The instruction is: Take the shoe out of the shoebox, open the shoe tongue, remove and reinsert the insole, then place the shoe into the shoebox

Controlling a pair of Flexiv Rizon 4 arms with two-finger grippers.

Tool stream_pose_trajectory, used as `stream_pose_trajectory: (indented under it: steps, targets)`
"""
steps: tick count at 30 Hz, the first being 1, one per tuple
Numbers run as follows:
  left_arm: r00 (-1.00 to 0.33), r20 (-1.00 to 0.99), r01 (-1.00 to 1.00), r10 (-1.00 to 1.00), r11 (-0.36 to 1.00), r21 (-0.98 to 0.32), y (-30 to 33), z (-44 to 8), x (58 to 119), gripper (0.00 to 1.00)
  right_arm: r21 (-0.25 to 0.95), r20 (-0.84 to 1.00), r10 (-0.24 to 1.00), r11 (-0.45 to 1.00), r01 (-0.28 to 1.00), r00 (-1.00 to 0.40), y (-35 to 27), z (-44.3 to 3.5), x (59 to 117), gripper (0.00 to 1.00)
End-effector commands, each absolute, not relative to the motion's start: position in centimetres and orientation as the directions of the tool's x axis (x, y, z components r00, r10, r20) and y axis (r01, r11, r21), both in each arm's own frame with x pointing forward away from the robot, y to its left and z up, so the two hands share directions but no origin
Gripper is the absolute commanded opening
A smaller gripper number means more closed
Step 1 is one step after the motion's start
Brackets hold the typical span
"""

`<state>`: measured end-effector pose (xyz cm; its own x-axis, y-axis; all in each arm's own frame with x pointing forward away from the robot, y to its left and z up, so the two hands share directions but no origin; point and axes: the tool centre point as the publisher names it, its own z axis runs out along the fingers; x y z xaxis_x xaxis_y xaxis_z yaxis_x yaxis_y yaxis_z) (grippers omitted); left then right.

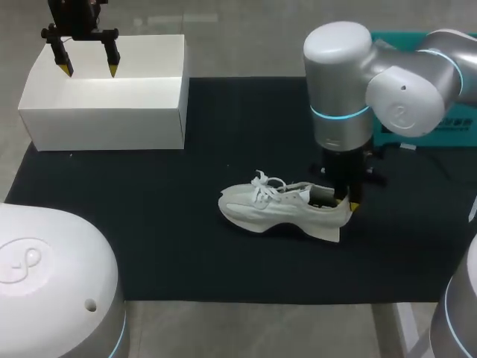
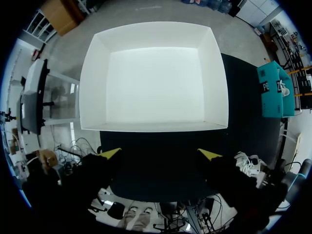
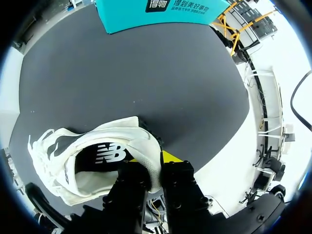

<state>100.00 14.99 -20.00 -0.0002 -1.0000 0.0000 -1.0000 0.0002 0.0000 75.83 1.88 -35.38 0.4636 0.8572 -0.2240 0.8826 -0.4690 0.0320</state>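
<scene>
On the black mat [image 1: 186, 253], my right gripper [image 1: 343, 200] clamps the heel of the white lace-up sneaker [image 1: 279, 210]. Far left, my left gripper [image 1: 89, 69] hangs spread apart over the white cardboard shoebox [image 1: 104, 123].

Likely a robot lab: arms [image 1: 402, 82] over table [image 1: 186, 253]

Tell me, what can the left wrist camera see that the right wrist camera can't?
Only the left wrist view shows the whole white shoebox, open and empty, ahead of the open left pincer. Only the right wrist view shows the inside of the shoe, with its dark insole, and the right pincer shut on the heel, one finger inside, one outside. Both show the black mat, the teal box and the shoe, though the left wrist view catches just its laces.
</scene>
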Motion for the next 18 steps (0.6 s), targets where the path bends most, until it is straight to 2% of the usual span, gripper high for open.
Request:
stream_pose_trajectory:
  steps: [1,17,18]
  targets:
    - [0.000,0.000,-1.000,-1.000,0.000,0.000,15.0,-20.0,100.0,1.00,0.026,-0.248,0.868,-0.438,0.898,0.431,2.6,-35.2,76.3,0.00]
    - [0.000,0.000,-1.000,-1.000,0.000,0.000,15.0,-20.0,100.0,1.00,-0.050,-0.240,0.874,-0.445,0.894,0.422,1.9,-38.2,76.4,0.00]
    - [0.000,0.000,-1.000,-1.000,0.000,0.000,15.0,-20.0,100.0,1.00,-0.048,-0.242,0.875,-0.443,0.895,0.420,2.0,-37.9,76.4,0.48]
